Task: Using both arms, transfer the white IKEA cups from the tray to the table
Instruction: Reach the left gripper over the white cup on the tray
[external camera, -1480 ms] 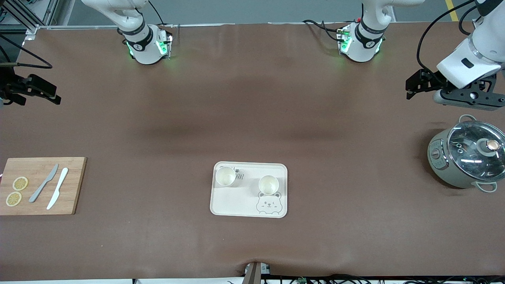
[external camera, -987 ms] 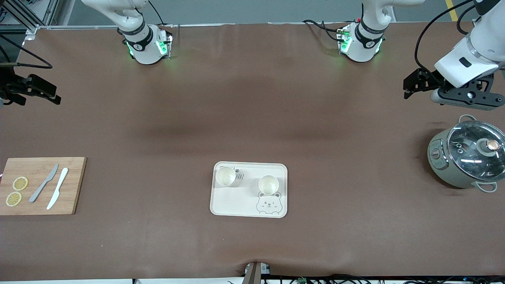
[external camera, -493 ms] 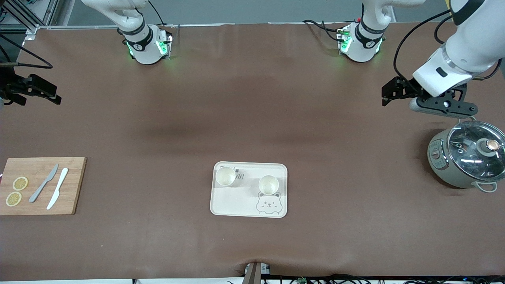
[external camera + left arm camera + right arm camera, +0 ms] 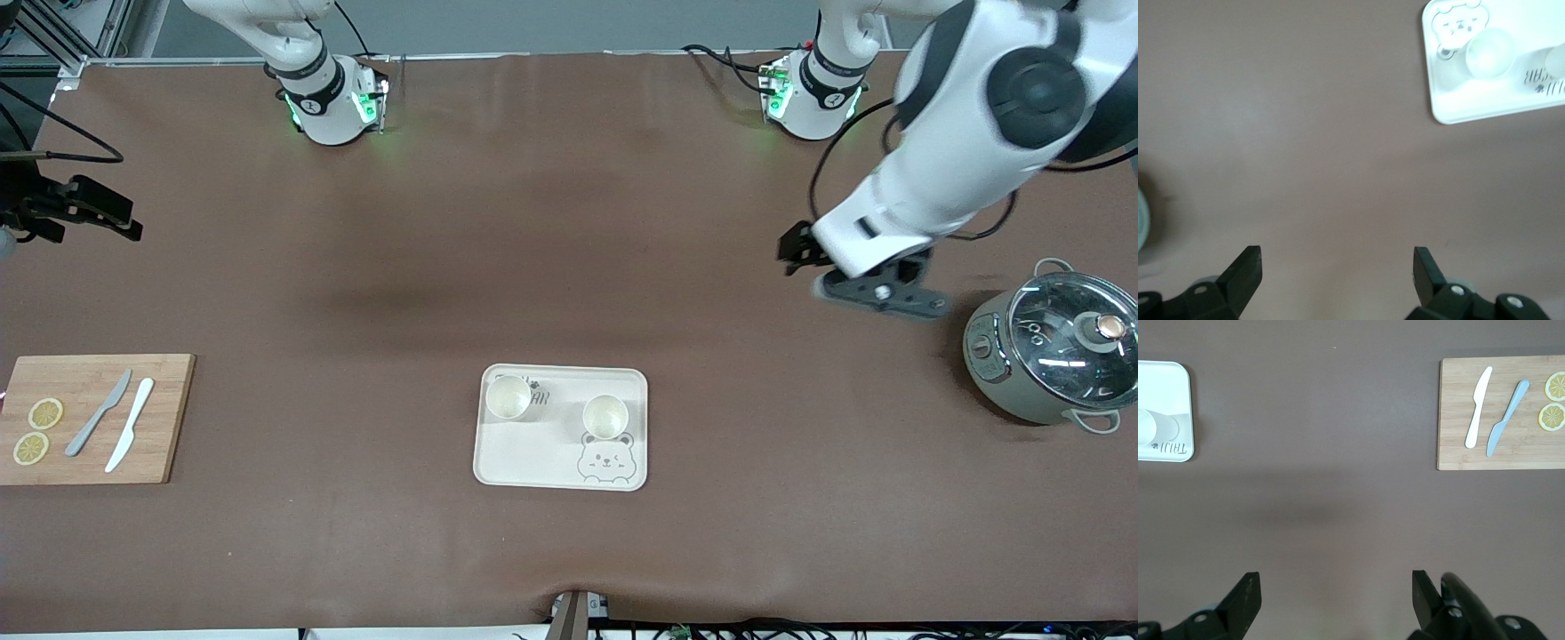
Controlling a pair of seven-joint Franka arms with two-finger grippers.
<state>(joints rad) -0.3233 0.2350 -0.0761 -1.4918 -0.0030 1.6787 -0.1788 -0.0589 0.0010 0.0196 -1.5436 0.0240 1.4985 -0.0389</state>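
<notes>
Two white IKEA cups stand upright on a cream bear-printed tray (image 4: 533, 453). One cup (image 4: 508, 397) is toward the right arm's end. The other cup (image 4: 605, 416) is beside the bear drawing. My left gripper (image 4: 794, 251) is open and empty over bare table, between the tray and the pot. In the left wrist view (image 4: 1338, 267) the tray (image 4: 1451, 93) and a cup (image 4: 1490, 53) show far off. My right gripper (image 4: 120, 218) is open and empty over the right arm's end of the table. The right wrist view (image 4: 1336, 593) shows the tray's end (image 4: 1165, 380) with a cup (image 4: 1155, 427).
A grey-green pot with a glass lid (image 4: 1053, 356) stands at the left arm's end of the table. A wooden cutting board (image 4: 89, 418) with two knives (image 4: 116, 422) and lemon slices (image 4: 36, 431) lies at the right arm's end; it also shows in the right wrist view (image 4: 1501, 447).
My left arm has swung from the table's end above the pot toward the middle, its gripper now lower and closer to the tray. The right gripper has barely moved. The cups are unmoved.
</notes>
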